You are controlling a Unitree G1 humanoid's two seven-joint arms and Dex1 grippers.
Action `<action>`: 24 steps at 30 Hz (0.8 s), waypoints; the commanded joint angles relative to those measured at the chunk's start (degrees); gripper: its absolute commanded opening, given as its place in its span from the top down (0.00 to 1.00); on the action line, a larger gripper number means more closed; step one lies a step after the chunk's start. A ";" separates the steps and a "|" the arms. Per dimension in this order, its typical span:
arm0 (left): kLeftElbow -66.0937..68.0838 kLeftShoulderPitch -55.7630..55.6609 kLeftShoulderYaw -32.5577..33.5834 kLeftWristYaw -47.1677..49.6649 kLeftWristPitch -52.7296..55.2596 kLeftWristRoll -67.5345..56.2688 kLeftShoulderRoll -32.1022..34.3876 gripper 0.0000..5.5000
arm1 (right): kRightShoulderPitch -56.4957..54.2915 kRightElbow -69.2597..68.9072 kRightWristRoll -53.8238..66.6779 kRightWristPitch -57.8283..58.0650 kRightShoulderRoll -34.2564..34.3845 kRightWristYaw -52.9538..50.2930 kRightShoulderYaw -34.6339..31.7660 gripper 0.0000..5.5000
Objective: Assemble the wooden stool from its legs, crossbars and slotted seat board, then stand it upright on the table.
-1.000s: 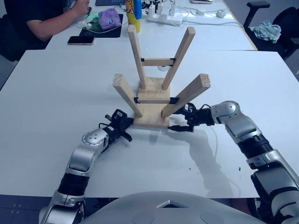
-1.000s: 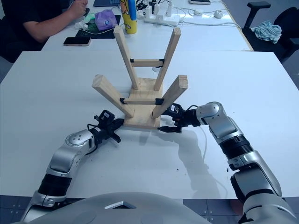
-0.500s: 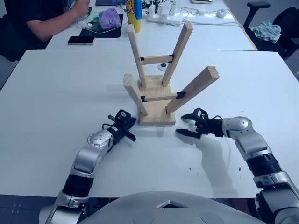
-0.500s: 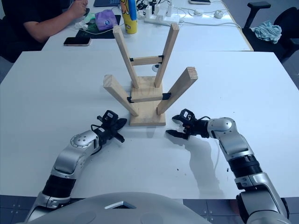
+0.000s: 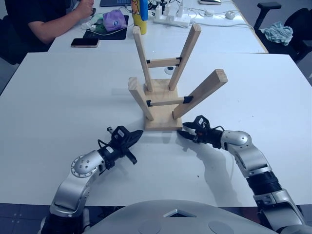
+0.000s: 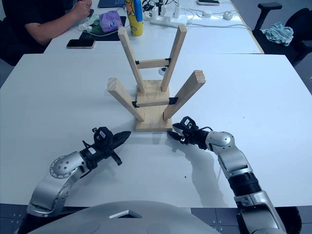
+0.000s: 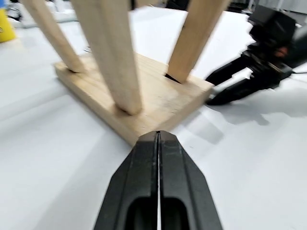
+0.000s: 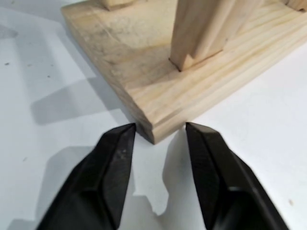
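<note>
**Item 1: my left gripper (image 5: pixel 136 135).** Fingers (image 7: pixel 136 191) are pressed together on nothing. It lies low over the table (image 5: pixel 53 102), tip aimed at the near left corner of the seat board (image 5: pixel 160 124), near it but apart.
Hazard: a closed tip can only shove. A push here probably skids the board sideways rather than lifting it.

**Item 2: wooden stool (image 5: pixel 163 105).** It looks assembled but stands inverted, the board flat on the table, legs (image 5: pixel 185 58) splayed upward, crossbars (image 5: pixel 165 62) between them.
Hazard: I cannot tell how tight the joints are. Turning it over may work a leg out of its slot, and the splayed legs may catch my arms.

**Item 3: my right gripper (image 6: pixel 174 136).** The fingers are apart, either side of the board's near right corner, not clamped.
Hazard: a hold on one corner is thin. The board may pivot or slip free, dropping the stool on its side.
</note>
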 commanded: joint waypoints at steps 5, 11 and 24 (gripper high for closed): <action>4.00 -11.08 -3.75 3.14 4.02 0.78 -4.76 1.00 | -1.42 2.49 -2.31 1.48 0.62 -0.23 2.29 0.87; 9.55 -16.65 -6.16 7.02 8.80 3.80 -7.27 1.00 | -2.85 4.10 -2.70 0.86 0.84 -0.03 2.75 1.00; 17.72 -20.39 -4.22 12.20 11.34 5.47 -11.17 1.00 | -4.31 4.75 -2.79 0.88 1.15 1.92 4.04 1.00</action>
